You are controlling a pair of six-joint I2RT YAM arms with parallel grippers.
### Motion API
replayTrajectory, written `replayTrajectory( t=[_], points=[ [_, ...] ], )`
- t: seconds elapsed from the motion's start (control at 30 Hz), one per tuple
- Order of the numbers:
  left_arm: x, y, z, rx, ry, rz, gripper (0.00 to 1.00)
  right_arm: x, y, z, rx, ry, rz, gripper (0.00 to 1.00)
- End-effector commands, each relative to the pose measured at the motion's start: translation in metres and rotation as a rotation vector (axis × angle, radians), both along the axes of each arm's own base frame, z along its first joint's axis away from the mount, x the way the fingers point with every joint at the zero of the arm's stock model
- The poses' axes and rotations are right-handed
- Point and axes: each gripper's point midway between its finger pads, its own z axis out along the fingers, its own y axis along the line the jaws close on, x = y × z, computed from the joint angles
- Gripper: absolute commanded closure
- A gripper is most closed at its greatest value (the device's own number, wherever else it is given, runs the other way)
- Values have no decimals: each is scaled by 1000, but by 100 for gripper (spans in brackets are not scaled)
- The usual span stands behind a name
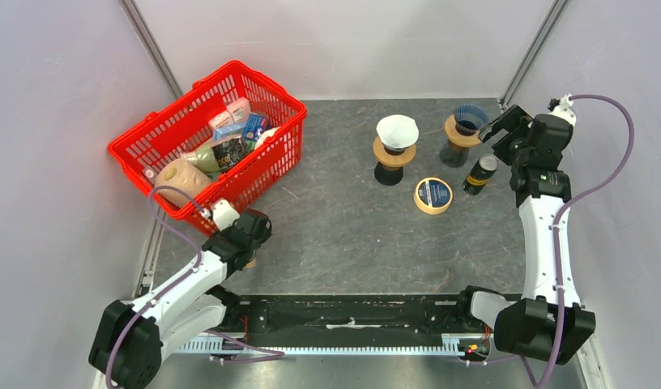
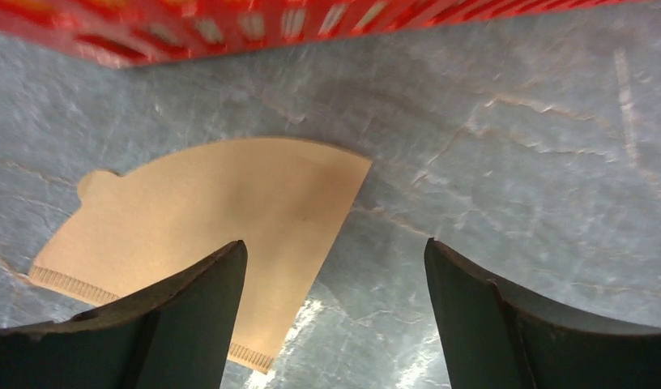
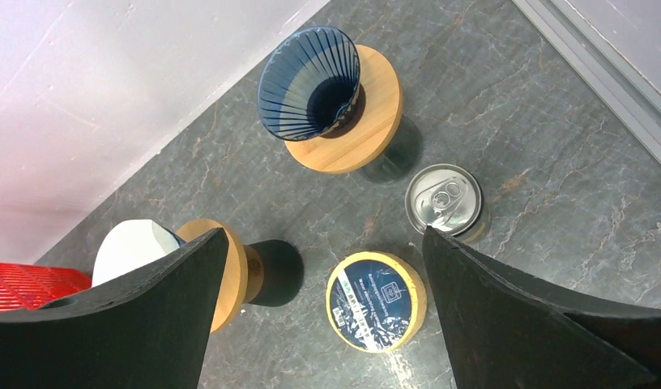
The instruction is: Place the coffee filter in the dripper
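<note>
Coffee filter flat beneath spread left gripper, right gripper spread near blue dripper

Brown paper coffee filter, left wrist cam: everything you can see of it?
The brown paper coffee filter is fan-shaped, tan and flat, with a crimped seam along its near edge and a small tab on its curved edge. It lies on the grey stone-look table, near the red plastic basket but apart from it. The open left gripper straddles its right edge; one dark finger overlaps it in view, contact unclear.
</note>
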Motion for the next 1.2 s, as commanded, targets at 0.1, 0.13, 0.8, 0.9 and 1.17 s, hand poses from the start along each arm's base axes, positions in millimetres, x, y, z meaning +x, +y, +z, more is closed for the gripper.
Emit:
replayTrajectory(
  t=[0.1, 0.13, 0.8, 0.9, 1.17],
  points=[
    [-23, -16, -38, -163, 102, 53, 14, -4, 2, 29, -13, -100, 3, 3],
    [-24, -16, -38, -161, 108, 56, 14, -4, 2, 30, -15, -102, 4, 3],
    [-8, -202, -20, -191, 167, -703, 13, -22, 24, 34, 8, -107, 98, 3],
    [-6, -241, -18, -187, 177, -852, 13, -30, 50, 33, 3, -93, 210, 3],
    [1, -294, 40, -97, -32, -1146, 12, -53, 156, 18, -107, -9, 642, 3]
  ],
)
